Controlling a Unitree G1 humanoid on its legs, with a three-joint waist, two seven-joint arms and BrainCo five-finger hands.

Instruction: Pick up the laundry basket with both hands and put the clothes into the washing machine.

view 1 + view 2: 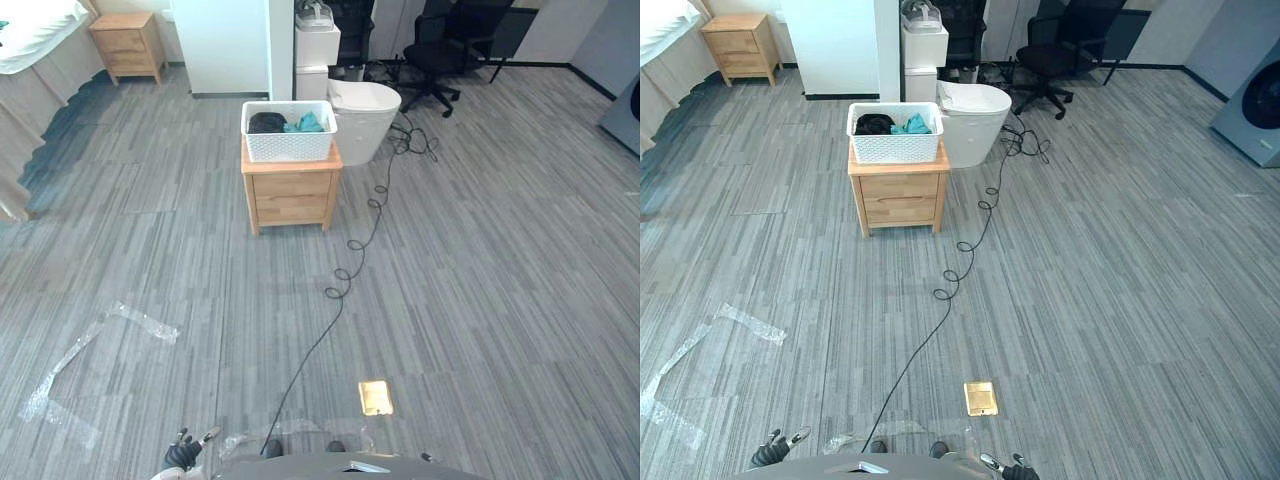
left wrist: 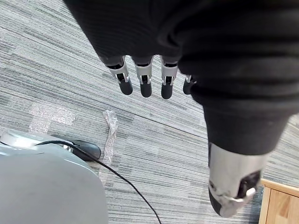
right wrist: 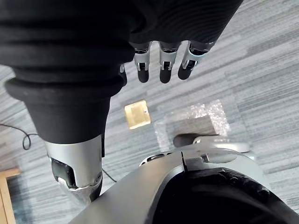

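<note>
Basket [image 1: 289,131] covers the far nightstand's [image 1: 291,195] top. Left robot hand [image 2: 145,80] and right robot hand [image 3: 164,63] hang slack-fingered, empty. An uneven grab could tip it off an edge.

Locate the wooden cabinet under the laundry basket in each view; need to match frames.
Left eye view: wooden cabinet upper centre, white laundry basket on top.
Right eye view: upper centre-left, basket on it.
Left wrist view: a wooden corner at the picture's edge, probably it.
Right wrist view: a wooden sliver at the edge, probably it.
Shared landmark: brass floor plate, also in right eye and right wrist views.
</note>
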